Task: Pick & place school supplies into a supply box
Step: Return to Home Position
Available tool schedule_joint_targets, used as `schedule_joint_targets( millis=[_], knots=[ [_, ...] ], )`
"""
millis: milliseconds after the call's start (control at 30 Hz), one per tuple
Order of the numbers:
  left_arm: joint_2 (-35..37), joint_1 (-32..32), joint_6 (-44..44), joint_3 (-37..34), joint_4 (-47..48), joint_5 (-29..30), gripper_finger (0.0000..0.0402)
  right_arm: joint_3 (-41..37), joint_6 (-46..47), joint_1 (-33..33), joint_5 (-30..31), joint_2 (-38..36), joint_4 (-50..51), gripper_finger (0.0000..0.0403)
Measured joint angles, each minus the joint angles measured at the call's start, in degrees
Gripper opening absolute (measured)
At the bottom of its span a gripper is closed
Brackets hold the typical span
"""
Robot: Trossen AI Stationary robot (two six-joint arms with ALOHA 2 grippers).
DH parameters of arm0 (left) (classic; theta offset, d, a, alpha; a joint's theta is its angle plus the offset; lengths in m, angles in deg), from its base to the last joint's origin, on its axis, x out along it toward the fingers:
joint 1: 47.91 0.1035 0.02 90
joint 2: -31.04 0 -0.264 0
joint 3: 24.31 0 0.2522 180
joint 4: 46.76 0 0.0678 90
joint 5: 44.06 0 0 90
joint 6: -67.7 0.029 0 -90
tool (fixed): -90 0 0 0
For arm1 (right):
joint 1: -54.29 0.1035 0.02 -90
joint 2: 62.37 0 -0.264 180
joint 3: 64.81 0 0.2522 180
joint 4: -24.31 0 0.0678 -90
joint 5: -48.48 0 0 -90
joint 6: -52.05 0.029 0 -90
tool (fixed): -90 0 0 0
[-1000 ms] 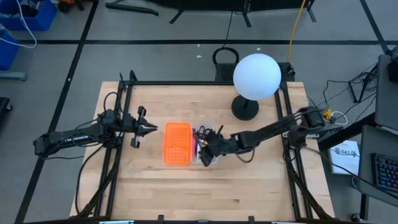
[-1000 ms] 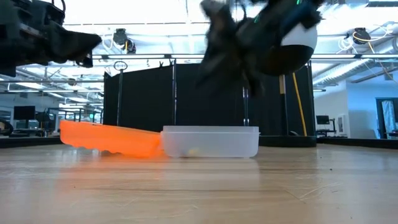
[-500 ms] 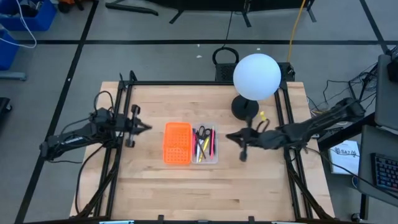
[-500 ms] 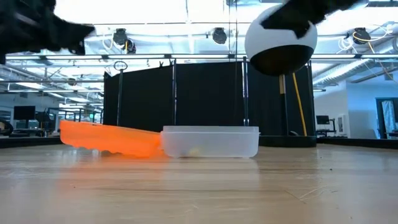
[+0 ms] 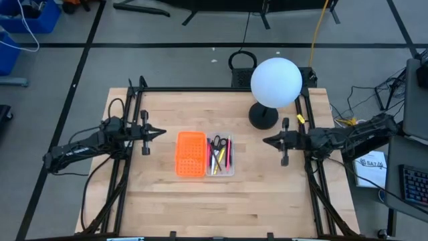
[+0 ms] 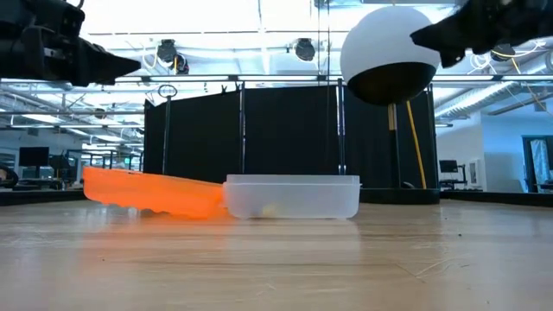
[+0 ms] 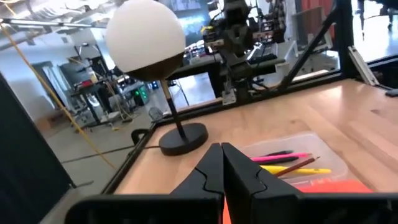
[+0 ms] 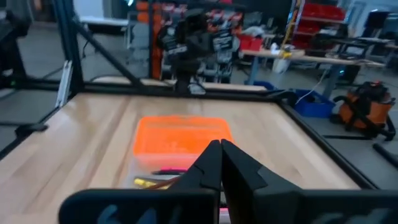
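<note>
The wooden table fills the middle of the high view, with one white globe lamp at its upper right. My two arms lie along the left and right edges. My left gripper hangs left of centre and my right gripper right of centre. Both have their fingers pressed together on nothing, as each wrist view shows.

Between them, at frame centre, one orange perforated panel leans against the left side of the one clear supply box.

The school supplies lie inside the box. I count one pair of scissors at its upper end, then two pink-red pencils, one yellow pencil and at least one dark pen. They overlap, so I cannot tell the exact number.

I judge the pens light, stiff and smooth, so they would roll. I would pinch them across mid-shaft. The scissors I would take at the pivot. The box looks light and likely to slide, so I would grip one long wall.
</note>
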Motion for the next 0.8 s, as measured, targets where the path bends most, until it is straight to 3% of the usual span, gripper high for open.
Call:
schedule_joint_targets(
  millis=[200, 400, 500, 633, 800],
  knots=[
    [0.2, 0.0, 1.8, 0.0, -0.9, -0.7, 0.0003, -4.3, -0.2, -1.5, -4.4, -9.6, 2.1, 0.0],
    [1.2, 0.0, 1.5, 0.0, -1.7, -1.0, 0.0002, -7.9, 0.1, -1.7, -4.3, -17.8, 7.4, 0.0],
    [1.7, 0.0, 1.5, 0.0, -0.8, -1.6, 0.0002, -10.1, 0.1, -1.7, -4.5, -21.9, 7.6, 0.0],
    [1.5, 0.0, 1.4, 0.0, 1.2, -7.0, 0.0003, -12.8, 0.1, -1.7, -4.5, -26.6, 7.4, 0.0],
    [1.5, 0.0, -0.5, -1.1, 2.3, -6.8, 0.0002, -17.0, 0.2, -1.7, -4.7, -29.5, 5.9, 0.0]
  ],
)
